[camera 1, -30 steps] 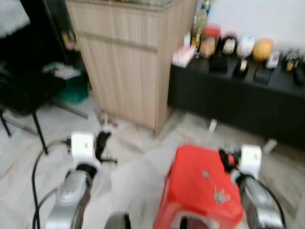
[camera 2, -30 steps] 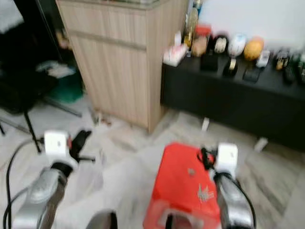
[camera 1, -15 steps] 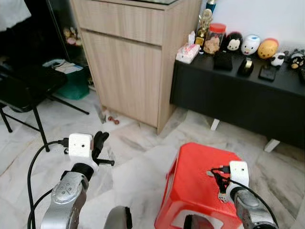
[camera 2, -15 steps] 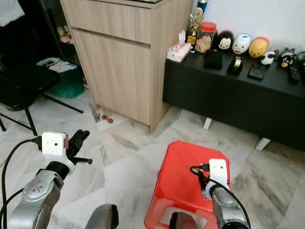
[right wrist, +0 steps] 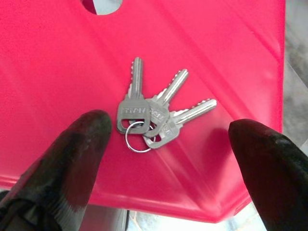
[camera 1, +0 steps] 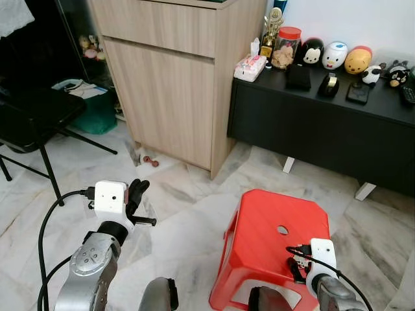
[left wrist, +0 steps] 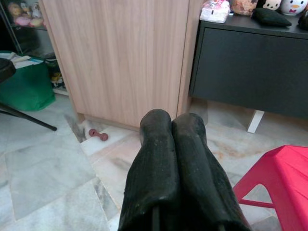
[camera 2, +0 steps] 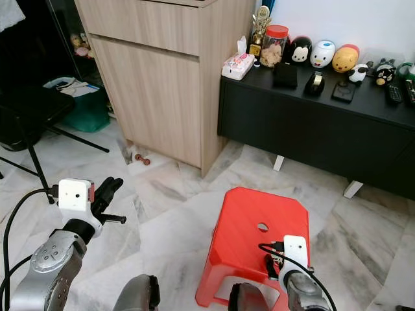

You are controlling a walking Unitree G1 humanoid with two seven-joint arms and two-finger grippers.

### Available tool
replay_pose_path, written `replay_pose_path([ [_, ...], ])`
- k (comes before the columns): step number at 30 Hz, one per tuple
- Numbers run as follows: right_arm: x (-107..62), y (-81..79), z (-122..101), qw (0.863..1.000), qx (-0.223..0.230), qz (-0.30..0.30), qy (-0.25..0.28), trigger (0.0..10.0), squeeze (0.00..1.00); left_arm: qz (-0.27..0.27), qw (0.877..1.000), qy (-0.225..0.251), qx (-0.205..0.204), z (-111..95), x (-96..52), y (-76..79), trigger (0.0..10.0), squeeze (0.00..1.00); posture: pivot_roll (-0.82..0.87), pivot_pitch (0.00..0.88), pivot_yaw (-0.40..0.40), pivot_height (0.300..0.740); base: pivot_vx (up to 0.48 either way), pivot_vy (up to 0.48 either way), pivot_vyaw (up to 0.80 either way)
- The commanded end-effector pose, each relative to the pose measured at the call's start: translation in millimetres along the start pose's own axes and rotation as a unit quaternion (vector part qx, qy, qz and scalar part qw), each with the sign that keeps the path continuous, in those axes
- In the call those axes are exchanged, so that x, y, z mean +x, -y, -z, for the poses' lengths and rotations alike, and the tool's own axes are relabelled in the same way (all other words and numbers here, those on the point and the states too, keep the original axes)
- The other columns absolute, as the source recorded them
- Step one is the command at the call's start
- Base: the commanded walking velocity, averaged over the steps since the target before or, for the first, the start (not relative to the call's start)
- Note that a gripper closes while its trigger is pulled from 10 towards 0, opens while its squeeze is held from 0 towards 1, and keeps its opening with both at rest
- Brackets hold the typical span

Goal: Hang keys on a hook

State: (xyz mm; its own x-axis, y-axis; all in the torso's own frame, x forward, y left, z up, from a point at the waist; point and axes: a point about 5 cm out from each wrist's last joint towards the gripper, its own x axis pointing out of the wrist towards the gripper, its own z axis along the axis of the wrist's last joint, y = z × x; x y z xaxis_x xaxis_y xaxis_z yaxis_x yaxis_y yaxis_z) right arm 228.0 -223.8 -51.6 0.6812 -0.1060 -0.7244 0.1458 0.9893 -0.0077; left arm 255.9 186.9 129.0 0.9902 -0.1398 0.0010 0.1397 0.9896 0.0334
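The task has hardly begun: the keys (right wrist: 154,120) lie ungrasped on the red stool (camera 1: 272,240), the right end effector (right wrist: 168,159) spread wide around them, the left end effector (left wrist: 173,168) pressed together, no hook visible.

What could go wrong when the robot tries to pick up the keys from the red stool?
The keys lie flat and fanned out on the smooth red stool, so the open right pincer might slide them along instead of lifting them. They also sit near the stool's edge, so a push could knock them onto the marble floor. The fingers might catch just one key or the thin ring, giving a weak hold.
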Motion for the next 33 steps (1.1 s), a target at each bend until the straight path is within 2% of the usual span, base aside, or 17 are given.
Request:
replay_pose_path([
  [1,-1.5,2.9,5.6,1.0,0.012,-0.001,0.001,10.0,0.0,-0.001,1.0,0.011,0.001,-7.0,0.5,0.6,10.0,0.0,0.04,0.112,-0.042,0.621,0.0,0.0,0.0],
  [4,-4.7,1.9,22.5,1.0,0.007,0.003,-0.019,10.0,0.0,0.001,1.0,0.011,0.0,-7.5,-0.4,2.1,10.0,0.0,0.05,0.127,-0.04,0.621,0.0,0.0,0.0],
  [7,-6.1,0.1,30.1,1.0,0.008,0.004,-0.026,10.0,0.0,0.004,1.0,0.009,0.0,-7.2,-1.3,3.3,10.0,0.0,0.05,0.131,-0.038,0.621,0.0,0.0,0.0],
  [8,-6.4,-0.2,31.6,1.0,0.009,0.004,-0.028,3.1,0.0,0.004,1.0,0.008,0.001,-7.1,-1.9,3.5,10.0,0.0,0.05,0.136,-0.038,0.621,0.0,0.0,0.0],
  [9,-6.8,-0.3,33.6,0.999,0.01,0.004,-0.031,0.0,0.0,0.006,1.0,0.007,0.001,-6.9,-3.0,3.7,10.0,0.0,0.05,0.14,-0.037,0.621,0.0,0.0,0.0],
  [18,-9.1,2.5,38.8,1.0,0.017,0.002,-0.026,0.0,0.0,0.007,1.0,0.004,0.002,-6.3,-6.3,3.2,10.0,0.0,0.05,0.149,-0.032,0.621,0.0,0.0,0.0],
  [23,-8.7,2.3,31.3,0.999,0.036,-0.02,0.006,0.0,0.0,0.007,1.0,0.003,0.0,-5.7,-6.8,4.5,10.0,0.0,0.05,0.154,-0.028,0.621,0.0,0.0,0.0],
  [33,-9.1,1.4,26.9,0.998,0.043,-0.033,0.033,0.0,0.0,0.008,1.0,0.003,-0.002,-5.5,-7.8,6.4,10.0,0.0,0.05,0.16,-0.027,0.621,0.0,0.0,0.0],
])
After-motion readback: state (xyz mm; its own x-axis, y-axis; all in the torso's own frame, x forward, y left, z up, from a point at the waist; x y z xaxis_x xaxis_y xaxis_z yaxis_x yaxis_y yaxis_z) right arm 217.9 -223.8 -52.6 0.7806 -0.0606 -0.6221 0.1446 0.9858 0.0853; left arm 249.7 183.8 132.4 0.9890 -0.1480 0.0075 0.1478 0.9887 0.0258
